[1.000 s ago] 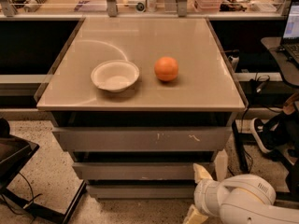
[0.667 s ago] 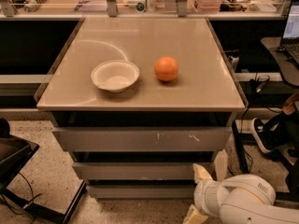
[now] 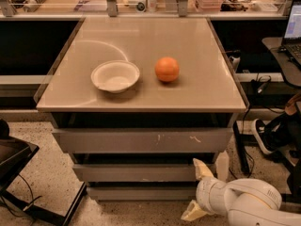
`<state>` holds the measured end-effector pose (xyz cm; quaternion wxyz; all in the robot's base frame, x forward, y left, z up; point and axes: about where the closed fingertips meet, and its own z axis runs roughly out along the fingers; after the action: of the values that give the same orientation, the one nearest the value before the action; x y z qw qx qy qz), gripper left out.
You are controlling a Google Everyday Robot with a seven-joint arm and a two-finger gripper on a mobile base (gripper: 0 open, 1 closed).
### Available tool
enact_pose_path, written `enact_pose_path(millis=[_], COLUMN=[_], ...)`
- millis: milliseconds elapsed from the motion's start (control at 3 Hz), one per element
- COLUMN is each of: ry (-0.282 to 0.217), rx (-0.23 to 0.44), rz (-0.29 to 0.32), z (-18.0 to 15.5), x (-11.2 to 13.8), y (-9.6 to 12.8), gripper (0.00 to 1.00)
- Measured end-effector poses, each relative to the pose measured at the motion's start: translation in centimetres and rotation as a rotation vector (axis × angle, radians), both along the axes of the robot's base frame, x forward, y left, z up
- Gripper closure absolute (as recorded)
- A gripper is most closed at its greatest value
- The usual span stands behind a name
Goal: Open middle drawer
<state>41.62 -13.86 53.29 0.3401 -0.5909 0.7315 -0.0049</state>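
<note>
The middle drawer is a plain grey flat front, shut, between a wider scratched front above and a narrower front below. My gripper is low at the front right of the cabinet, open and empty. Its upper cream fingertip stands just in front of the right end of the middle drawer's front; whether it touches I cannot tell. The lower fingertip is down near the floor. The white arm comes in from the bottom right.
On the beige cabinet top sit a white bowl and an orange. A desk with a laptop and cables stands to the right. A dark stand is at the lower left.
</note>
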Motion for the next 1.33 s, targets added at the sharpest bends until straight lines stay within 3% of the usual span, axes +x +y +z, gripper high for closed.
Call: enact_pose_path(millis=[333, 667, 1000, 1333], ry=[-0.001, 0.021, 0.016, 0.07], rx=[0.0, 0.027, 0.115, 0.159], rz=[0.0, 0.022, 0.045, 0.034], z=[0.0, -1.2, -2.8, -5.8], x=[0.0, 0.3, 2.9, 2.4], y=[0.0, 1.6, 4.7, 5.5], gripper=[0.0, 0.0, 0.0, 0.0])
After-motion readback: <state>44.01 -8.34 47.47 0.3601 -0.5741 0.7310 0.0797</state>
